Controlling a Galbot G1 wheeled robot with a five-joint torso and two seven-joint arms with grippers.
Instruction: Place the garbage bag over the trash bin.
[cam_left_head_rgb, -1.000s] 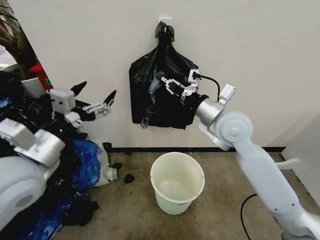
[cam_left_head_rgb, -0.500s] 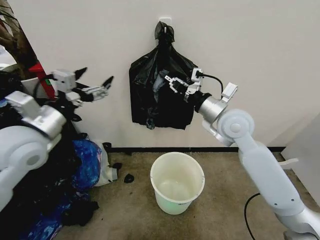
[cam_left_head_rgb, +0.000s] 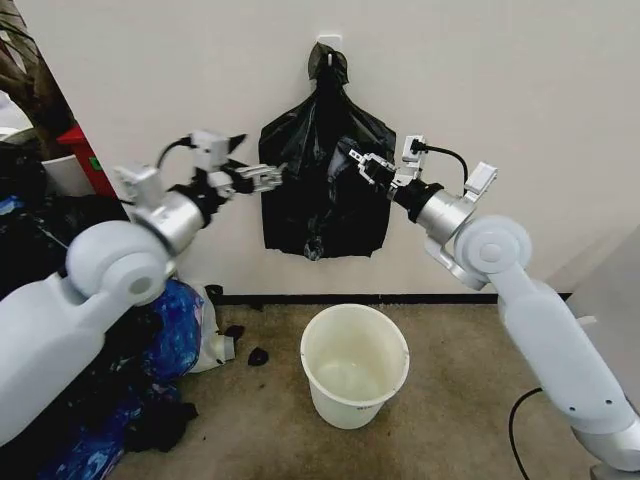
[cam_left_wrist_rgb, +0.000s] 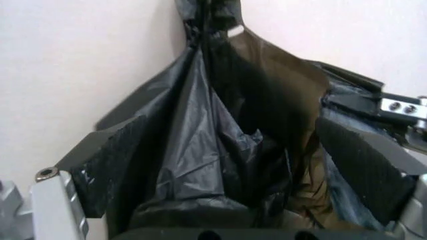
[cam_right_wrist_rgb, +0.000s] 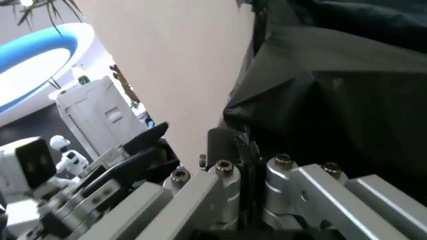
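Observation:
A black bag with a knotted top (cam_left_head_rgb: 322, 120) hangs flat on the wall from a hook. A thin, glossy, wrinkled layer of film at its front is the garbage bag (cam_left_head_rgb: 335, 195) (cam_left_wrist_rgb: 200, 145). My right gripper (cam_left_head_rgb: 350, 160) (cam_right_wrist_rgb: 245, 150) is shut on a fold of that film, on the side toward my right, and stretches it off the wall. My left gripper (cam_left_head_rgb: 268, 172) (cam_left_wrist_rgb: 237, 165) is open at the bag's other edge, its pads (cam_left_wrist_rgb: 110, 165) wide apart with film between them. The white trash bin (cam_left_head_rgb: 390, 372) stands upright on the floor below.
A large heap of black and blue bags (cam_left_head_rgb: 150, 345) fills the floor at the left, with a red box (cam_left_head_rgb: 80, 145) behind it. Small black scraps (cam_left_head_rgb: 257, 355) lie beside the bin. A black cable (cam_left_head_rgb: 512, 425) loops on the floor at the right.
My left arm has swung from over the heap across to the hanging bag's edge. My right gripper has drawn slightly to the right, pulling the film out with it.

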